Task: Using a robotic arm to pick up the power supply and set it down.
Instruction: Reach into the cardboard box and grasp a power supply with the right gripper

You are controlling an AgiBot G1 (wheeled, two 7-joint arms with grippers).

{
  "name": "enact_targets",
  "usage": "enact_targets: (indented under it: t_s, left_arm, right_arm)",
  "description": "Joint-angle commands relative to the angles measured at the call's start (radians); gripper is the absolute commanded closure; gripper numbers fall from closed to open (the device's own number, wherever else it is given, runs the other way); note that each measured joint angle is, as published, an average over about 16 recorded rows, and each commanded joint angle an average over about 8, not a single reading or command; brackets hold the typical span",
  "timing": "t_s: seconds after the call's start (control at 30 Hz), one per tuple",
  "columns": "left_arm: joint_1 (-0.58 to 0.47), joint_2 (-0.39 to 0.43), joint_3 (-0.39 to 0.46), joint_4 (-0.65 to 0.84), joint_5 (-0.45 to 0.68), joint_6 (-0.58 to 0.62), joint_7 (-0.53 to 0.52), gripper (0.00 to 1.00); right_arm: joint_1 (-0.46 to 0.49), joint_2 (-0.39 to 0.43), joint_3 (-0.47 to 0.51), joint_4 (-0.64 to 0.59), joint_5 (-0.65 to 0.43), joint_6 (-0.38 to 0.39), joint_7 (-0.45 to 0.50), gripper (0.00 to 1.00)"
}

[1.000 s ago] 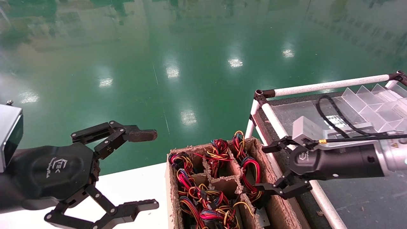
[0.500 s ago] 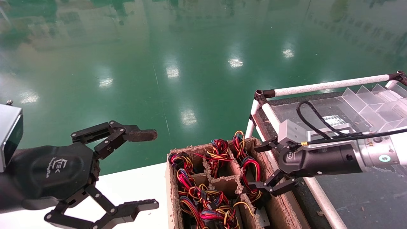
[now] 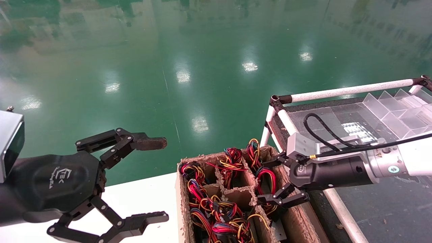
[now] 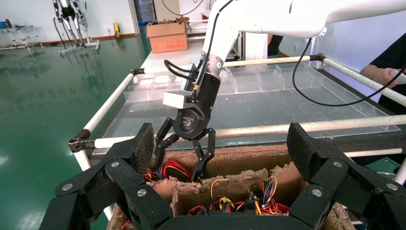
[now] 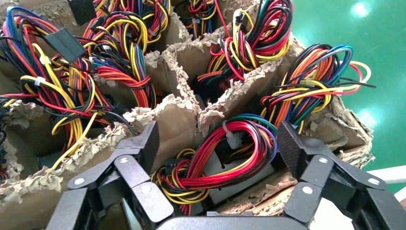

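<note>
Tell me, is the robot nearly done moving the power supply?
Not nearly. Nothing has been lifted: every wire bundle sits in the cardboard box. In hand: the right tool is open, its fingers either side of one power supply with looped red wires, not yet gripping. Left to do: close, lift it out, set it down. The left tool waits open beside the box.

Wire loops are burying the power supply [image 5: 225, 167] — only a pale patch of its casing is showing. The head view's lower edge is cutting off the cardboard box [image 3: 297, 219] and the left gripper [image 3: 162, 179].
</note>
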Motion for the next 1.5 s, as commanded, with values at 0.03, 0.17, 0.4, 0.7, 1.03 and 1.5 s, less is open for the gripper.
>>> enact_targets:
  t_s: [0.03, 0.17, 0.4, 0.7, 1.03, 1.5]
  left_arm:
    - [0.000, 0.000, 0.000, 0.000, 0.000, 0.000, 0.000, 0.00]
    - [0.000, 0.000, 0.000, 0.000, 0.000, 0.000, 0.000, 0.00]
    - [0.000, 0.000, 0.001, 0.000, -0.001, 0.000, 0.000, 0.00]
    - [0.000, -0.001, 0.002, 0.000, -0.001, -0.001, 0.001, 0.00]
    - [0.000, -0.001, 0.002, 0.000, -0.002, -0.001, 0.001, 0.00]
    - [-0.001, -0.001, 0.003, 0.000, -0.002, -0.001, 0.002, 0.00]
  right_arm:
    - [0.005, -0.008, -0.002, -0.016, -0.003, -0.002, -0.010, 1.00]
    - [0.013, -0.018, -0.010, -0.042, -0.008, -0.013, -0.025, 1.00]
    - [0.021, -0.028, -0.017, -0.086, -0.009, -0.021, -0.051, 1.00]
    - [0.033, -0.030, -0.019, -0.124, 0.001, -0.027, -0.080, 1.00]
    - [0.025, -0.027, -0.025, -0.142, 0.015, -0.033, -0.106, 1.00]
    - [0.018, 0.016, -0.008, -0.081, 0.063, -0.019, -0.156, 1.00]
